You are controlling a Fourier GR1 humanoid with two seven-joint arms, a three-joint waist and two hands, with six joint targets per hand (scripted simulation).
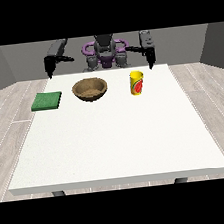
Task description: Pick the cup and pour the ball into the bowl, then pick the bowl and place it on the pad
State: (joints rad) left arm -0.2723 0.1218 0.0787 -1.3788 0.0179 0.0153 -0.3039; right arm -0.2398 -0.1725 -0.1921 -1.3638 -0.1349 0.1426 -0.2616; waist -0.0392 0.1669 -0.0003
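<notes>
A yellow cup (137,83) with a red mark stands upright on the white table (117,143), right of centre near the far edge. Whatever is inside it is hidden. A brown wooden bowl (89,89) sits to the cup's left. A flat green pad (47,100) lies near the table's left edge. The hand at the view's right (150,59) hangs down behind the far edge, above and right of the cup, apart from it. The hand at the view's left (48,68) hangs above the pad's far side, holding nothing.
The robot's torso (105,53) stands behind the table's far edge. Grey wooden floor surrounds the table. The broad near half of the tabletop is bare white surface.
</notes>
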